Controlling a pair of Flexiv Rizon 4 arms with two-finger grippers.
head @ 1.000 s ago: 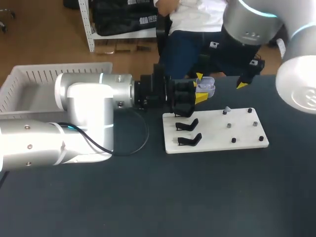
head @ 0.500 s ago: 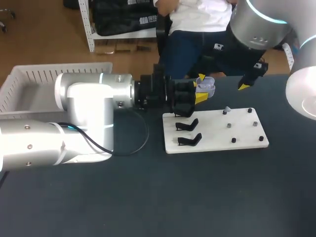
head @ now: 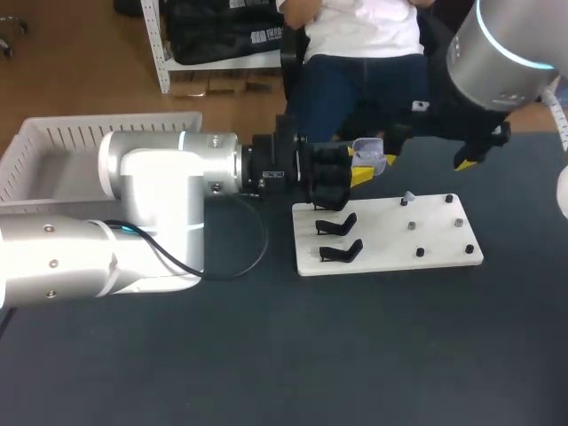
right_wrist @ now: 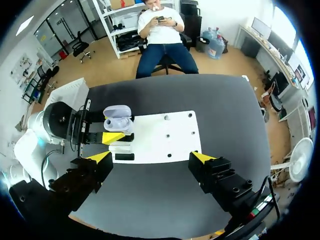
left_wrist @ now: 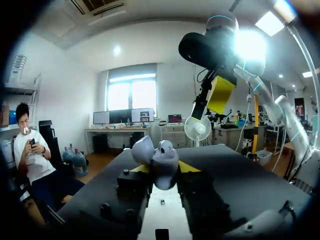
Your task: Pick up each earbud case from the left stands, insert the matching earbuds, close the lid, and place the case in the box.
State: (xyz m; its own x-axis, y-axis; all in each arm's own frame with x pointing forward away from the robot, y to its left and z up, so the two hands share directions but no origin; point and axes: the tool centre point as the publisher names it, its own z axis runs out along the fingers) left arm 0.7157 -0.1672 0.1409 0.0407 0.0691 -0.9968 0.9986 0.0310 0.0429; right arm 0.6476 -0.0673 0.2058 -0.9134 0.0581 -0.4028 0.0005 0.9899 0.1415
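The left gripper is closed around a pale lavender earbud case, one yellow-tipped finger pressing on each side. The case sits between the fingertips with its lid hinged open; in the left wrist view the open case fills the gap between the two tips. Below and just ahead of this gripper lies a white board. Three black stands sit on the board's end nearest the gripper, and several small dark pegs are spread over its farther half. A small pale piece stands at the board's far edge; whether it is an earbud cannot be told. The right gripper is raised clear of the table with its fingers spread wide and nothing between them. Seen from its wrist, the board lies beneath and ahead of it, and the held case lies ahead of it, beyond the board's stand end. In the head view both yellow tips of the right gripper show, one right beside the case and the other well apart from it, by the peg end of the board. A white slatted box stands well behind the left gripper, beside that arm's body.
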